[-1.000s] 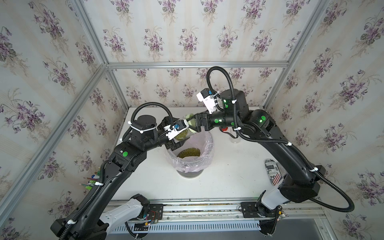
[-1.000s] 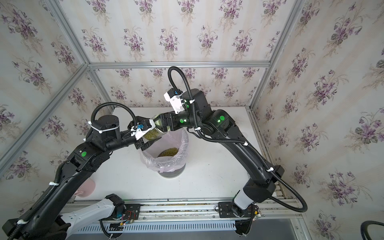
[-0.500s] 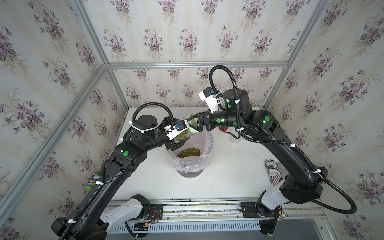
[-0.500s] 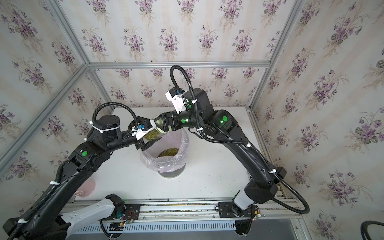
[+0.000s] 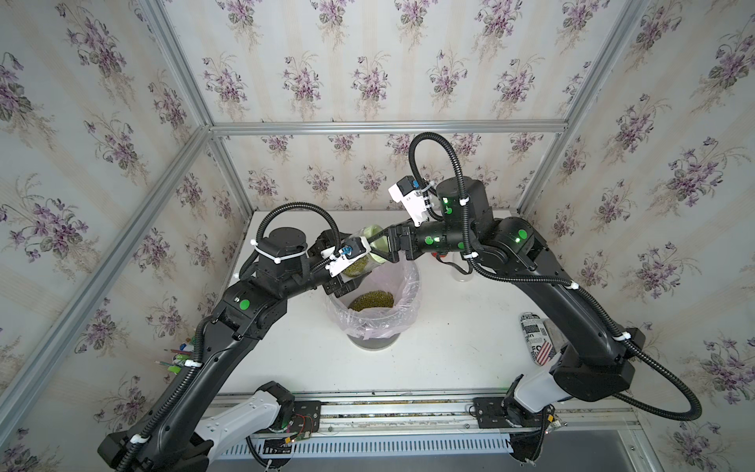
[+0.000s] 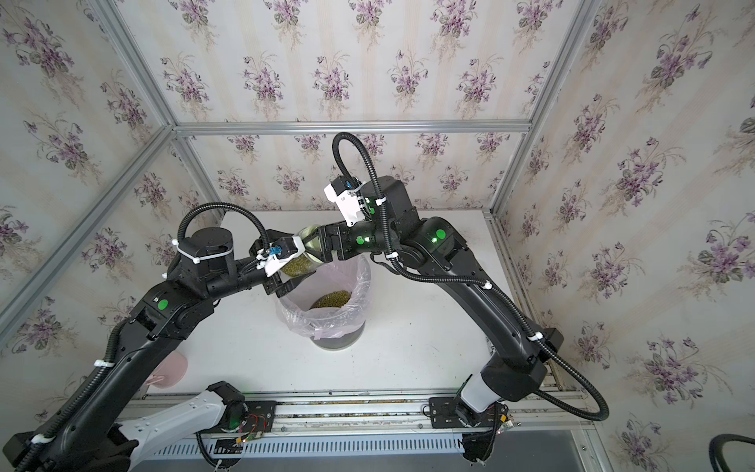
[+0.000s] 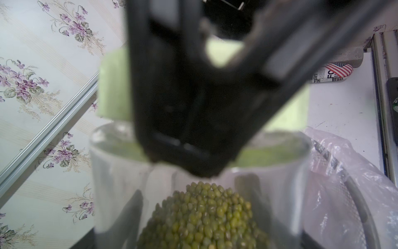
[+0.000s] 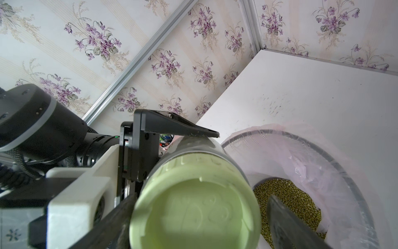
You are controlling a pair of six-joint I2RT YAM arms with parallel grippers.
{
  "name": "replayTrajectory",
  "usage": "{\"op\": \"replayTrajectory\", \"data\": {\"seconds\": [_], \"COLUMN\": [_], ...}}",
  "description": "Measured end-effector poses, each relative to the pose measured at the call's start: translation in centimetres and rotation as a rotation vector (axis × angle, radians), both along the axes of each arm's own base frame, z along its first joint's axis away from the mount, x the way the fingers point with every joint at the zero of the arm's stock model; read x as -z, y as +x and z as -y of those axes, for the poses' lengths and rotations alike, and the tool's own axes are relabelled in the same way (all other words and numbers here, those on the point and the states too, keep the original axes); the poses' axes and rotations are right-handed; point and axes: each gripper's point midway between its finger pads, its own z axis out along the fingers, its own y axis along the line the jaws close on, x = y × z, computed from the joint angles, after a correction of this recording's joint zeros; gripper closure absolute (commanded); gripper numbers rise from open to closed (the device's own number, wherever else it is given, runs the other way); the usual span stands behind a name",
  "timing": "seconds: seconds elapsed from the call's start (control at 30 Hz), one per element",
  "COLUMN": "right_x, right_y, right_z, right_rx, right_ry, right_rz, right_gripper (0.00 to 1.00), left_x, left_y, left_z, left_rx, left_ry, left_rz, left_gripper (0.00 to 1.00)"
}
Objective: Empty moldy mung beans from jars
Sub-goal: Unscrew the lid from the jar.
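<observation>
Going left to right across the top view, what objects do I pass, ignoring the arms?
Pens and pencils → bag-lined bin → small clear jar → flag-printed case. The held jar overlaps the bin, so it is left out.

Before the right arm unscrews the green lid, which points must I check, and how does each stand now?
1. The left gripper clamps the jar: ok.
2. The lid is inside the right gripper: ok.
3. Those jaws tight on it: not ok, gap beside one finger.
4. The mung beans in jar: ok.
5. Lid end directly above the bin: cannot tell.
6. Room in bin: ok.
</observation>
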Motion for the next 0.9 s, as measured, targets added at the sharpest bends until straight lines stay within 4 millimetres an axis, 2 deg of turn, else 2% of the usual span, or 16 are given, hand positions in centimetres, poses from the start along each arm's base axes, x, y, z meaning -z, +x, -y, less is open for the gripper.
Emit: {"op": "replayTrajectory", "data": {"seconds": [0.43,0.73,0.9], "right_x": [-0.28,-0.30,-0.14], "right_y": [-0.43,-0.33,-0.30], "right_z": [0.11,0.13,0.03], "right_rx": [-0.013,-0.011,-0.016], "right_ry": [0.012,0.014,0.014], "right_rz": [-0.003,-0.002,0.003], "right_gripper": [0.15,0.23,0.24], "left_x": [0.10,-0.06,-0.01], "left_y": [0.10,0.13,0.14], "left_z": [0.03,-0.08,-0.13], "left_rx": [-0.001,-0.007,-0.010], "left_ry": [0.003,0.002,0.004], "left_rz": [-0.002,0.003,0.002], "left_gripper": [1.00,1.00,1.00]}}
